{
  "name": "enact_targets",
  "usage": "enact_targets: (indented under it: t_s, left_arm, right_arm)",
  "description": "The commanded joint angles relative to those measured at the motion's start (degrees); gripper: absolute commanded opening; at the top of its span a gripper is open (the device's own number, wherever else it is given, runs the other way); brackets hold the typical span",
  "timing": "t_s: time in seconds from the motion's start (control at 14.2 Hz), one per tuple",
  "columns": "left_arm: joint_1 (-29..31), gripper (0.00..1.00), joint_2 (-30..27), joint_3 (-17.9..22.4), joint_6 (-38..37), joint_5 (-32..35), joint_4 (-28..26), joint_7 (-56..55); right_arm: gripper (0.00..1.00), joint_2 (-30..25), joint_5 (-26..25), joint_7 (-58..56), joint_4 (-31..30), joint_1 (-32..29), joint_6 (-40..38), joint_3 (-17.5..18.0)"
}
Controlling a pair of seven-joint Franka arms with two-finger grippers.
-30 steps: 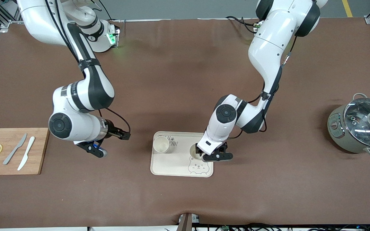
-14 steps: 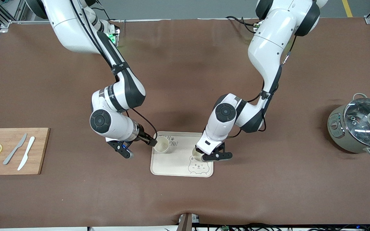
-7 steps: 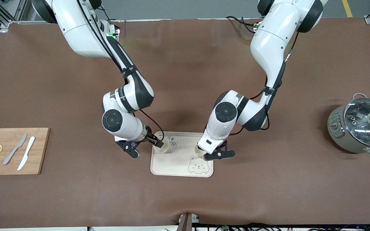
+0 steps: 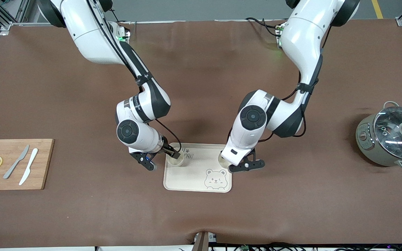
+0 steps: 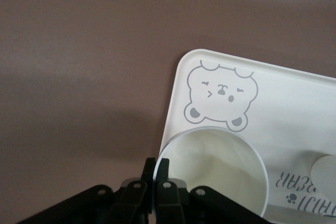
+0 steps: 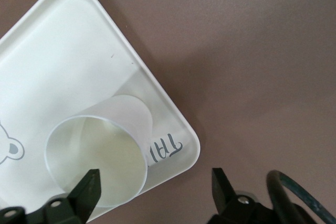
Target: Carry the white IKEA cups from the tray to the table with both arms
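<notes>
Since two seconds ago the right arm (image 4: 131, 87) has swung in from beside the cutting board (image 4: 14, 164) to the tray (image 4: 197, 167), and the left arm (image 4: 281, 115) has lifted its cup and begun carrying it toward the tray's edge at the left arm's end.

The surface (image 4: 201, 216) carries the tray near its middle. The tray lies flat, and the bear drawing (image 4: 215, 178) sits at the corner nearest the front camera.

The left gripper (image 4: 237, 164) hangs over the tray's edge at the left arm's end, its jaws pinched tight on the rim wall of one cup (image 5: 212, 174), one finger inside and one outside. That cup looks clear of the tray floor.

The right gripper (image 6: 155, 190) is at the tray corner by the lettering, jaws wide and straddling the second cup (image 6: 102, 156), one finger inside the mouth and one outside; I see no contact yet. This cup stands on the tray.

Both cups are empty. They look light, thin-walled, rigid and smooth, so a pinch on the rim should carry them easily, though a glossy wall could slip or swing in the jaws. A hard squeeze seems needless and, if they are ceramic, risks chipping the rim. Taking hold a little below the lip seems safest.

The pot (image 4: 389, 139), lid on, stands near the left arm's end; its contents are hidden.
</notes>
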Motion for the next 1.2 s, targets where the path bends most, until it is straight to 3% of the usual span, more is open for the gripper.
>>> enact_targets:
  t_s: [0.0,0.35,0.49,0.64,0.78,1.13]
  left_arm:
    - [1.9,0.0,-4.0,-0.2,-3.9,-1.8,-1.0,3.5]
    - [4.8,0.0,-7.2,-0.1,-9.4,-2.9,-1.0,9.5]
    - [6.1,0.0,-8.0,-0.1,-11.0,-3.6,-1.0,11.8]
    - [7.4,0.0,-8.8,-0.1,-12.6,-3.6,-1.1,14.2]
    - [8.7,0.0,-9.6,-0.1,-14.2,-3.7,-1.2,16.8]
    - [12.5,0.0,-12.0,-0.1,-18.7,-5.0,-1.6,23.0]
  right_arm:
    - [0.68,1.6,1.0,1.0,1.4,0.9,1.9,-0.5]
    - [0.47,2.3,0.7,2.6,1.4,1.4,2.3,-0.5]
    - [0.29,2.3,0.9,2.6,1.4,1.4,2.3,-0.5]
    - [0.19,2.3,0.7,2.6,1.4,1.4,2.3,-0.5]
    - [0.0,2.3,0.8,2.4,1.5,1.3,2.2,-0.5]
    - [0.0,1.7,1.0,2.0,2.0,0.9,1.6,-0.5]
